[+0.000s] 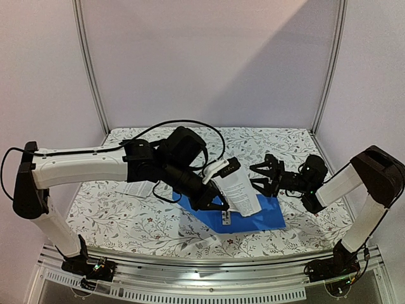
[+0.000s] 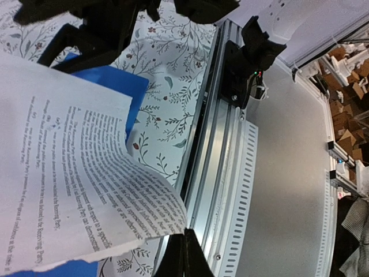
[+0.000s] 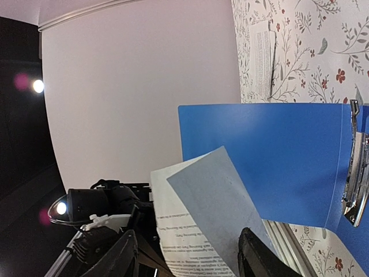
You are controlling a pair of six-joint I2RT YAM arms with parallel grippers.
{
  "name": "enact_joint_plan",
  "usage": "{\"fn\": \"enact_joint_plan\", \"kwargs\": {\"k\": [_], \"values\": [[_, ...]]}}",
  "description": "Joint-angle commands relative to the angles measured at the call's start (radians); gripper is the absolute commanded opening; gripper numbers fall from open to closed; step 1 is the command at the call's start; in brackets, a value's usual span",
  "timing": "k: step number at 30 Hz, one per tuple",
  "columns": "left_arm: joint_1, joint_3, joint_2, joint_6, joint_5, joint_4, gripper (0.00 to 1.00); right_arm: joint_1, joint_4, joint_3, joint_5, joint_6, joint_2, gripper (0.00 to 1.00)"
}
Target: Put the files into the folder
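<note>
Files: two printed white sheets are in sight.
Held file: raised off the counter at the centre of the overhead frame and tilted, with its lower part over the right half of the folder. In the left wrist view, the held file curls across the lower left of the frame, its black text readable as lines.
Second file: flat on the counter, left of centre in the overhead frame. It is partly hidden by the left arm and lies apart from the folder.
Folder: bright blue, lying open on the counter just right of centre and low in the overhead frame. In the right wrist view a metal ring mechanism runs along its inner spine at the right edge of the frame.
Left jaws: clenched on the held file at its left edge, as the overhead frame shows it.
Right jaws: released and grasping nothing. The two fingers stand well apart at the bottom of the right wrist frame. In the overhead frame these jaws hover just right of the held file without touching it.
Counter: covered with a white cloth printed with leaves and small red flowers.
Rail: aluminium, running along the counter's edge, right of centre in the left wrist frame.
</note>
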Motion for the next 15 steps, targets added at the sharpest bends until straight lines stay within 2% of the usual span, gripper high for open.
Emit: {"fn": "enact_joint_plan", "kwargs": {"k": [1, 10, 15], "values": [[-0.004, 0.065, 0.004, 0.066, -0.004, -0.035, 0.00, 0.008, 0.442, 0.020, -0.061, -0.041, 0.046, 0.55], [-0.016, 0.233, 0.068, 0.178, -0.052, -0.191, 0.00, 0.017, 0.442, 0.059, -0.102, -0.018, 0.078, 0.43], [-0.018, 0.279, 0.086, 0.193, -0.064, -0.223, 0.00, 0.024, 0.442, 0.063, -0.111, -0.022, 0.077, 0.28]]}}
